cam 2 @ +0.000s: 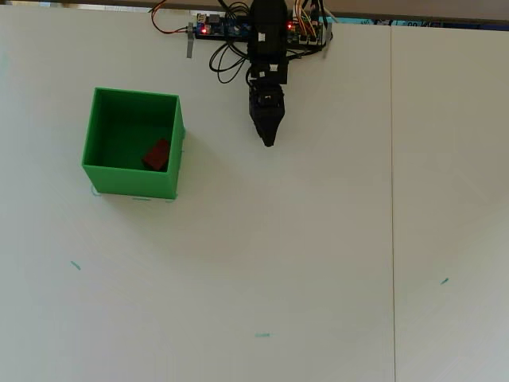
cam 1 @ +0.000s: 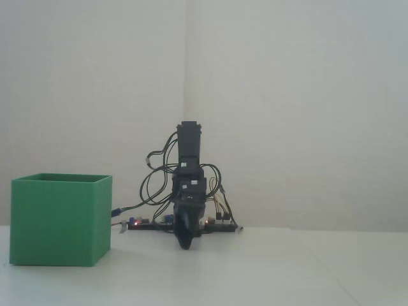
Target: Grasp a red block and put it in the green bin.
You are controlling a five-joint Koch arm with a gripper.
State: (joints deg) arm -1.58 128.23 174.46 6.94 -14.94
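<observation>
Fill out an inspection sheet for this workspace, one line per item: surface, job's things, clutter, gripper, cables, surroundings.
Surface: white table with a thin seam running top to bottom at the right of the overhead view, and a few small teal marks.
Job's things: red block lies inside the green bin, near its lower right corner in the overhead view; in the fixed view the bin's walls hide it.
Clutter: nothing seen.
Gripper: gripper shut, holding nothing, apart from the bin and pointing down near the arm's base.
Cables: loops of wire hang around the arm; a circuit board with lit LEDs sits at the base.
Surroundings: plain pale walls meeting in a corner behind the arm.
</observation>
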